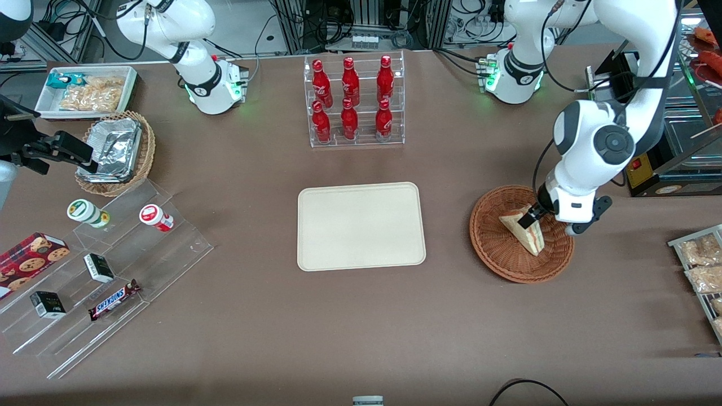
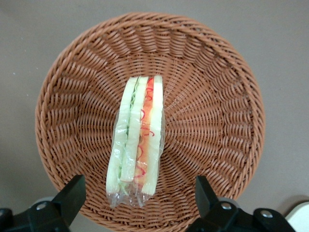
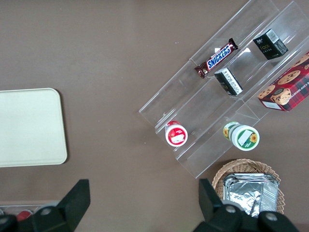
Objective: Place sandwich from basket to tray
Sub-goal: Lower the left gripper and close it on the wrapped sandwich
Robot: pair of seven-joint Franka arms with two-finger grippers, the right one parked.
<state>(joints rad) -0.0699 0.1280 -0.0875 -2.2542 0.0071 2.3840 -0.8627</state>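
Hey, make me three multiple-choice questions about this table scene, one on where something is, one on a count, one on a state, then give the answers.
1. Where does the triangular wedge sandwich with red and green filling lie?
A. on the flat cream-beige rectangular tray
B. in the round reddish-brown wicker basket
C. on the brown table

2. How many red bottles stand in the clear rack?
A. four
B. six
C. eight

3. What state is the left arm's gripper in?
A. open above the sandwich
B. shut on the sandwich
C. shut on a bottle

Answers: 1 B, the wrist view shows the sandwich lying on the basket's weave. 2 B, the front view shows two rows of three. 3 A, the jaws stand wide apart on either side of the sandwich, touching nothing.
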